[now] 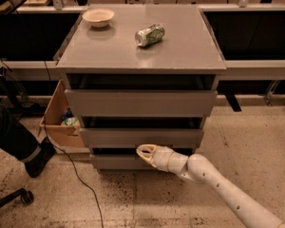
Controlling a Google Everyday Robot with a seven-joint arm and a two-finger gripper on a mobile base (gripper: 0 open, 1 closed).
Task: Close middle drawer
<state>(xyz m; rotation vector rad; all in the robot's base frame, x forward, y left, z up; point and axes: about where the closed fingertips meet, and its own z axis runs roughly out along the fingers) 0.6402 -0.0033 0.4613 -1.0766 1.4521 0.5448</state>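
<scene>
1. Middle drawer: second of three stacked grey fronts in the cabinet. A dark strip of interior shows above its panel, so I judge it partly pulled out toward the camera.
2. Gripper: sits low at the drawer's bottom edge, a little left of the panel's centre and in front of the bottom drawer. It is shut. It holds nothing that I can see. Contact with the panel is not certain; it is at least just beside it.
3. Key relation: the panel lies directly behind and slightly above the gripper. The panel's long axis runs left to right across the view, while closing travel goes straight back into the cabinet, square to that axis.
4. Arm: comes in from the lower right on a diagonal, so a push may carry some leftward bias. Judgement: a contact point near the panel's centre should keep the drawer from racking.
5. Edges: the top drawer sits well above, so headroom is open.
6. Room: bare floor below the arm. A cardboard box and a cable lie to the left, apart from the gripper.
7. Tabletop: carries a bowl and a can on its side, which a hard shove could roll.
</scene>
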